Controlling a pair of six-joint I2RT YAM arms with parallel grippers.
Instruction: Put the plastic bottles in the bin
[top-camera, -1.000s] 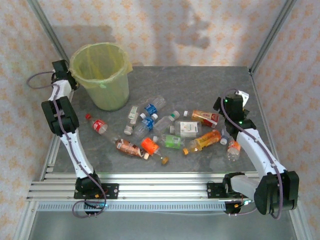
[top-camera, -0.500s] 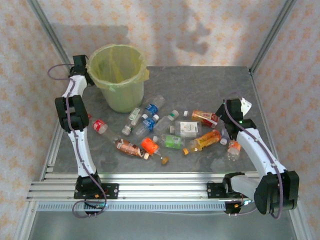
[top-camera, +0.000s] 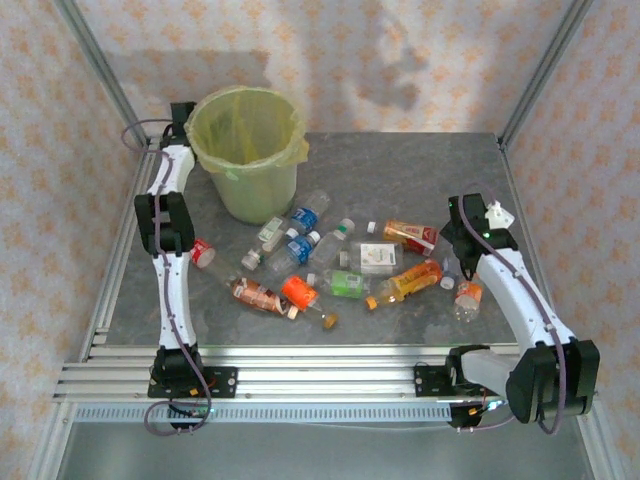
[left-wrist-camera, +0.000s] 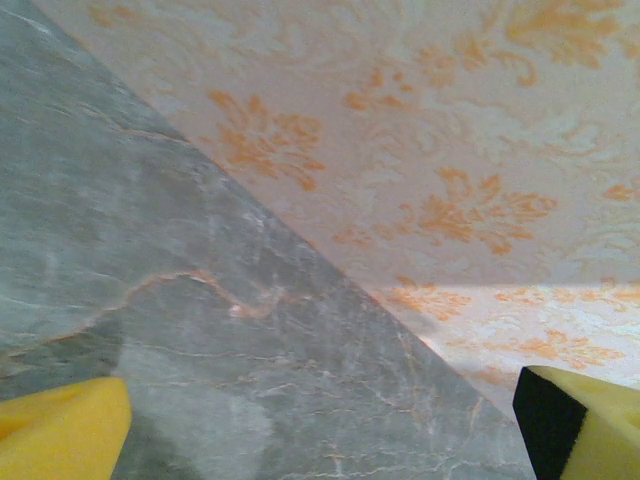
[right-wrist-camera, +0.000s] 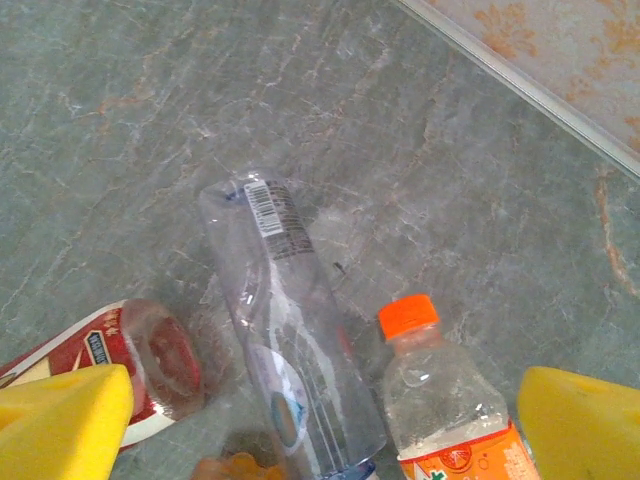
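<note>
Clear, white-capped plastic bottles strewn mid-frame on grey surface; pale, yellow-green-lined bin upper left. Left claw wide, empty; right claw likewise. Wrist-view bottles cut off at bottom edge.

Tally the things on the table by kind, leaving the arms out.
plastic bottles: 13, as best the top view separates the pile
bin: 1
total: 14

A lab-style robot test cell: aluminium frame, floral-papered panels, and a grey stone-look table.
</note>
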